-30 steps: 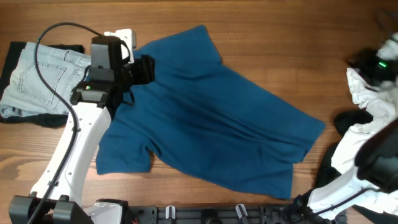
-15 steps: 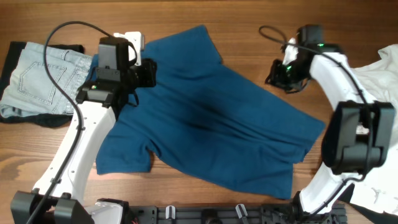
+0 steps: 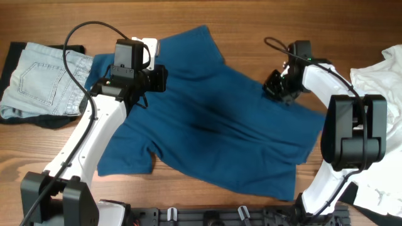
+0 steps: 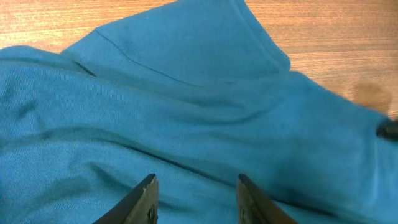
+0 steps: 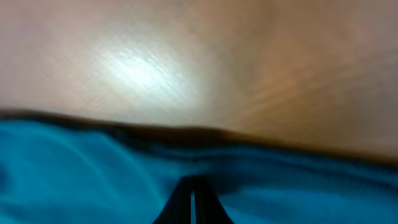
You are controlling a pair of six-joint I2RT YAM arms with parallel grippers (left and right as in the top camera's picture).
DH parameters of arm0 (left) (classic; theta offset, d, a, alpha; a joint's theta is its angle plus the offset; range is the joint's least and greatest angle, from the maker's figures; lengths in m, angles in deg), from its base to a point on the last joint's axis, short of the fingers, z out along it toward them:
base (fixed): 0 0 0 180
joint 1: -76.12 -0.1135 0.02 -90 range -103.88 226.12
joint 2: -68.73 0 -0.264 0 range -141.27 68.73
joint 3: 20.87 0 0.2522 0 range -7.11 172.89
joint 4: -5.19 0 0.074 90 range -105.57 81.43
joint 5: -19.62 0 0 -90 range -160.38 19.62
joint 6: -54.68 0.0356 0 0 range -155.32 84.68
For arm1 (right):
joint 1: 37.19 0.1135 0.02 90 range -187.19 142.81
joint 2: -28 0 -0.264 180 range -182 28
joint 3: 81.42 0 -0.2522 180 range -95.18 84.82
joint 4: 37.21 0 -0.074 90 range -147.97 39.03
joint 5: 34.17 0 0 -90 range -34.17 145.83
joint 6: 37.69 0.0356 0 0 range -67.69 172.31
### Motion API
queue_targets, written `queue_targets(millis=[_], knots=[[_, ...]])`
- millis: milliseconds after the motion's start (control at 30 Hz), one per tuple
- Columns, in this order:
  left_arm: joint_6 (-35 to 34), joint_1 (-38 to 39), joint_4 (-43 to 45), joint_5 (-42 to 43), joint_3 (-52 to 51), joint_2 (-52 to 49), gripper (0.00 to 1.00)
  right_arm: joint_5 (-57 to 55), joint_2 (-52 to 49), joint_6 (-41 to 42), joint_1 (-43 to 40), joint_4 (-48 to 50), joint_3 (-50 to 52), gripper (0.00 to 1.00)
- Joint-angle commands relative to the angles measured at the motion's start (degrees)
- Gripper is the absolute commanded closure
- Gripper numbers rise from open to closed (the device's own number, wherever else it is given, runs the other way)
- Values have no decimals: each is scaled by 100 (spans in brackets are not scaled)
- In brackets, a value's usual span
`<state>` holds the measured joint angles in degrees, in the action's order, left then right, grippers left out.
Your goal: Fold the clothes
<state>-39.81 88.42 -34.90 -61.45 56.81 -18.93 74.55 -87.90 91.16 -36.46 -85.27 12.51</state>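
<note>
The clothes to fold are chiefly a large deep-blue shirt (image 3: 213, 125), lying spread and slightly rumpled across the middle of the wooden table. My left gripper (image 3: 158, 78) hovers over its upper left part near the sleeve. In the left wrist view this gripper (image 4: 196, 186) has its jaws apart, with blue fabric (image 4: 186, 93) lying beneath them and nothing pinched. My right gripper (image 3: 274, 88) sits at the shirt's upper right edge. Seen from the right wrist, it (image 5: 194, 183) has its jaws pressed together on the blue cloth (image 5: 74, 168) just inside the hem.
Light denim jeans (image 3: 38, 75) lie at the far left on a dark garment (image 3: 38, 122). A white garment (image 3: 377, 81) is heaped at the right edge. Bare wood (image 3: 282, 25) runs along the back, and the arm bases stand at the front.
The right arm swung in from the far right to the shirt's upper right edge and its jaws closed there. The left gripper shifted rightward over the shirt and its jaws narrowed.
</note>
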Motion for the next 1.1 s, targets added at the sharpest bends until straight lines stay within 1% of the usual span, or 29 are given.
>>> queue_targets(millis=[0, 100, 167, 233, 267, 333, 433, 500, 533, 600, 667, 700, 767, 800, 867, 933, 1033, 1067], knots=[[127, 20, 33, 85, 11, -28, 57, -83, -914, 1029, 125, 1429, 221, 96], [127, 20, 35, 85, 11, -28, 54, 356, -1152, 1088, 195, 3005, 208, 96], [127, 20, 37, 87, 11, -28, 48, 431, -1182, 1086, 210, 3823, 199, 96], [129, 20, 37, 85, 11, -28, 44, 435, -1161, 1027, 192, 4350, 85, 96], [131, 20, 48, 85, 11, -31, 42, 487, -1156, 846, 166, 4500, -28, 96], [166, 20, 133, 85, 11, -39, 41, 828, -1097, 354, 79, 4483, -332, 96], [284, 35, 302, 59, 9, -98, 42, 1379, -745, -535, -111, 3917, -726, 94], [286, 35, 380, 63, 9, -153, 42, 1414, -411, -1078, -234, 3373, -848, 88], [422, 35, 422, 72, 9, -216, 44, 1388, -125, -1451, -332, 2927, -907, 85], [632, 42, 479, 72, 9, -365, 47, 1132, 369, -1823, -501, 2087, -955, 75], [763, 48, 614, 140, 11, -584, 48, 752, 782, -1943, -660, 1362, -955, 59], [852, 48, 730, 216, 11, -713, 48, 503, 984, -1963, -765, 946, -955, 53], [933, 52, 1088, 310, 11, -1012, 48, 245, 1283, -1996, -968, 238, -955, 50], [1054, 52, 1550, 369, 13, -1366, 48, 251, 1425, -2240, -1134, -302, -955, 46], [1054, 50, 1921, 372, 22, -1674, 48, 249, 1434, -2380, -1211, -654, -955, 44], [1071, 50, 2507, 365, 68, -2179, 51, 101, 1410, -2389, -1233, -1102, -927, 44], [1032, 50, 3171, 310, 118, -2695, 62, 31, 1410, -2389, -1226, -1314, -789, 44], [1003, 50, 3335, 236, 144, -2846, 64, 28, 1410, -2389, -1224, -1340, -743, 44]])
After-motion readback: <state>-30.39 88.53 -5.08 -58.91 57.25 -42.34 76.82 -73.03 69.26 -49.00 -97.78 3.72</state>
